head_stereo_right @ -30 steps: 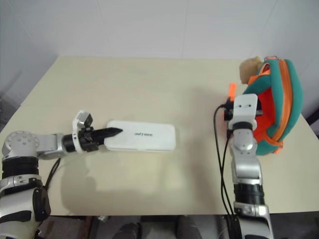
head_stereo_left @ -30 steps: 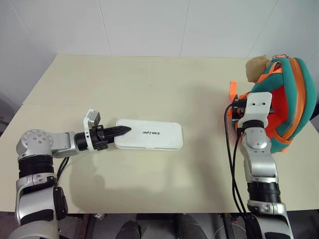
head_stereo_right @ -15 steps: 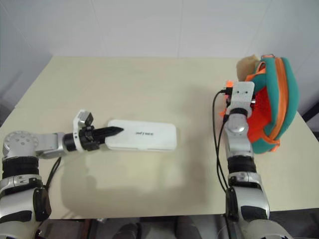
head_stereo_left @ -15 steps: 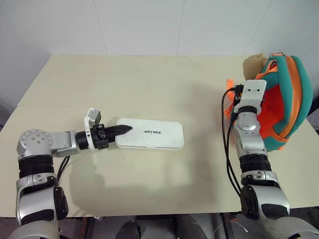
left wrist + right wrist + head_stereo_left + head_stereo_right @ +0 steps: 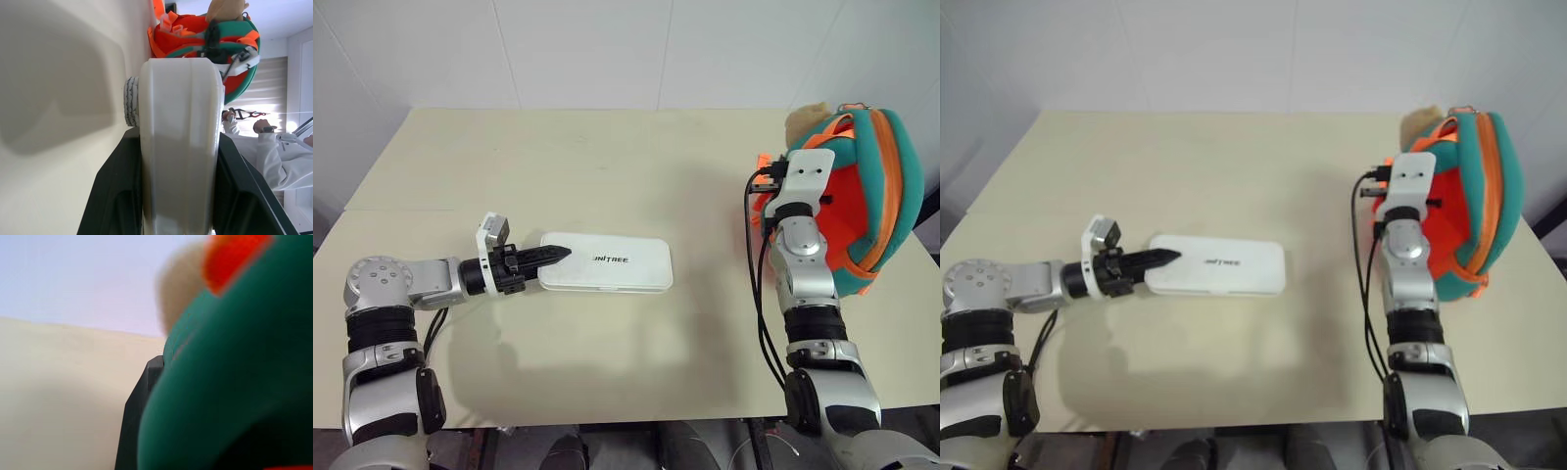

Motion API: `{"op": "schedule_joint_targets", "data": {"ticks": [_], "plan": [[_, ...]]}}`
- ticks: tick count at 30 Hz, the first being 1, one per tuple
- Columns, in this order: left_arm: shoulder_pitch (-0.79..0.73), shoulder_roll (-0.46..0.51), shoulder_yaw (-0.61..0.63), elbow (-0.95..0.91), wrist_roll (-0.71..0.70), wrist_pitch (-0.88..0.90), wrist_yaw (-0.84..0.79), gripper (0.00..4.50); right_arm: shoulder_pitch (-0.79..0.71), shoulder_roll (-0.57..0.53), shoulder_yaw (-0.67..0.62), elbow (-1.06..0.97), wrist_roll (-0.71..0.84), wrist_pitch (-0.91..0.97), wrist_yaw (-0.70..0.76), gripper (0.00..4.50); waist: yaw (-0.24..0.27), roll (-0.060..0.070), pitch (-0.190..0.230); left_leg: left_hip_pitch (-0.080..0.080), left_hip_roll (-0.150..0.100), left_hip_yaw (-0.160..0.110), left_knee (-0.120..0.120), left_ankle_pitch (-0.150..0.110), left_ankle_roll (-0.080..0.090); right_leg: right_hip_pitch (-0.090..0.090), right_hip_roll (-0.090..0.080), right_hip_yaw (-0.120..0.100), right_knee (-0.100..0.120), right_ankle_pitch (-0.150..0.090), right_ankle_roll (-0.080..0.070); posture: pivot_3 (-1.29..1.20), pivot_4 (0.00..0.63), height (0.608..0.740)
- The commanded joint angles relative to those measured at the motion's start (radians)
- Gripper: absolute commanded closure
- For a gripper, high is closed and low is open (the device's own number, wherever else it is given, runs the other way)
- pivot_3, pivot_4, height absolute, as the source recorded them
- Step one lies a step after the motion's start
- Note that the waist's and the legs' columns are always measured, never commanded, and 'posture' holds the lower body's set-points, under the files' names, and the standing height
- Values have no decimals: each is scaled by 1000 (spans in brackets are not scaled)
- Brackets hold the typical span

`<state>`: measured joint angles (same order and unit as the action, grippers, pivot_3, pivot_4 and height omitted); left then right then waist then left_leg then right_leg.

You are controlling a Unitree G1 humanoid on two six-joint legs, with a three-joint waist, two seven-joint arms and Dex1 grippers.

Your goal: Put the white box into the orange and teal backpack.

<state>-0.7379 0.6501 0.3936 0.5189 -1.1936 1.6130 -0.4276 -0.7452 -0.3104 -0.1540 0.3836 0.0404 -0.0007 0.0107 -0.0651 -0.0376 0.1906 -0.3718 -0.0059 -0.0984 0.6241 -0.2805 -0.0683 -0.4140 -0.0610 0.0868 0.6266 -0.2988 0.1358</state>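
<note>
Left wrist view: left pincer (image 5: 178,196) clamping white box (image 5: 178,147).

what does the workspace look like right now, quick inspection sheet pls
surface: beige table, bare apart from the job's things
white box: white box is held level above the table, near its middle, lettering up
backpack: orange and teal backpack stands at the table's right edge, tan plush toy at its top
clutter: nothing seen
left gripper: left gripper closed on the box's left end
right gripper: right gripper pressed into the backpack's teal fabric, one finger visible
cables: black cables run along the right forearm
surroundings: white walls; a person in white stands beyond the table
</note>
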Motion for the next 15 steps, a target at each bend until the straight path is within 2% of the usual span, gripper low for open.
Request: {"op": "schedule_joint_targets", "data": {"ticks": [1, 7, 15], "plan": [[-30, 39, 47, 12, 18, 1, -24, 3183, 69, -10, 52, -221, 86, 64, 176, 3997, -2, 0, 0, 0, 0, 0, -1, 0, 0, 0, 0, 0, 0, 0, 0, 0, 150, 740], [-52, 70, 53, 44, 82, -5, -65, 3183, 133, -36, 73, -401, 157, 201, 301, 3998, 0, 0, 0, 0, 0, 1, -1, 0, 0, -1, -1, 0, 0, 0, 0, 0, 150, 740], [-85, 133, 29, 94, 177, -34, -163, 3183, 189, -92, 99, -657, 330, 388, 500, 3998, 6, 0, 0, 0, 0, 1, -2, 0, 0, -1, 0, -1, 0, 0, 0, 0, 150, 740]]}}
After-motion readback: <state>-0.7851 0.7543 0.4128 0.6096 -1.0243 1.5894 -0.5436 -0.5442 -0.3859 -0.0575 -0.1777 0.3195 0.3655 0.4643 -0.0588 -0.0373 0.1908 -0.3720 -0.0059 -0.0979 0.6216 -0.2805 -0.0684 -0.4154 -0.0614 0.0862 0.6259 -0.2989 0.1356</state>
